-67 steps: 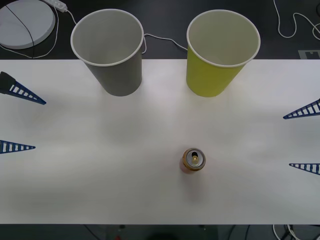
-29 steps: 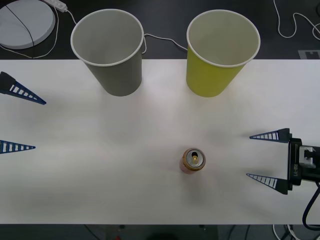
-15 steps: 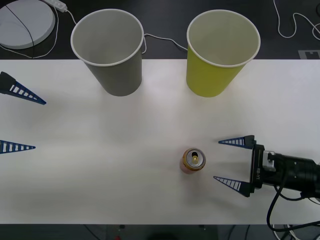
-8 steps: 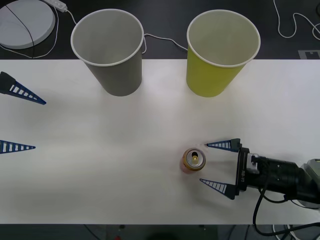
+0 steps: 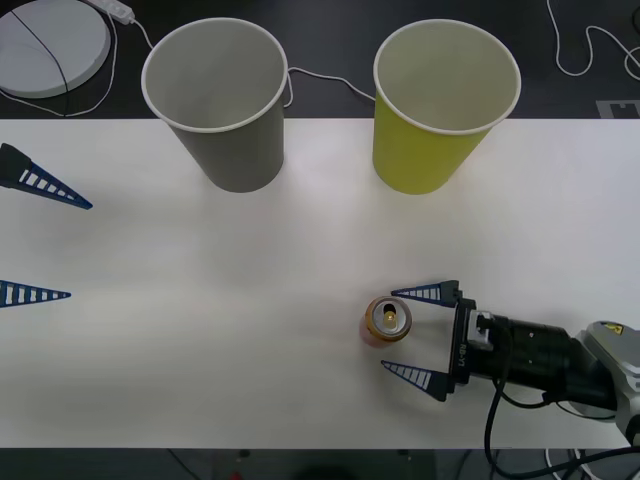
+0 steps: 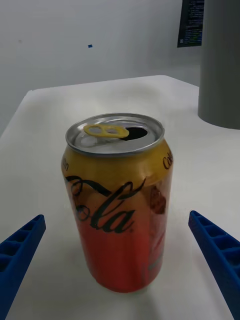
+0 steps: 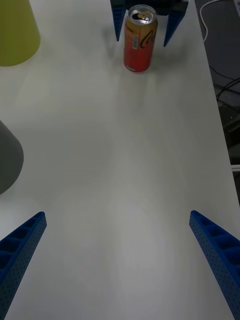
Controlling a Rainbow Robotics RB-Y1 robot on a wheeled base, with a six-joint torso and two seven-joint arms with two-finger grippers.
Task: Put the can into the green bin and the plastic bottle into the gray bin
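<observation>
The right gripper (image 5: pixel 398 332) lies low over the white worktop (image 5: pixel 250 300) with its jaws spread wide, one blue ribbed finger (image 5: pixel 425 293) on the far side and the other on the near side of the small aluminium drink can with a gold top and red-orange body (image 5: pixel 386 321). The fingertips reach just beside the can's right flank and a gap shows on each side in the right wrist view, where the can (image 6: pixel 118 201) stands upright between them, its pull tab up and opening showing. Farther off, at the worktop's back edge, stand the large yellow-green tapered bin and, to its left, the large gray tapered bin, both upright and well apart from the can. The left gripper (image 5: pixel 28 240) waits at the worktop's left edge, jaws wide.
</observation>
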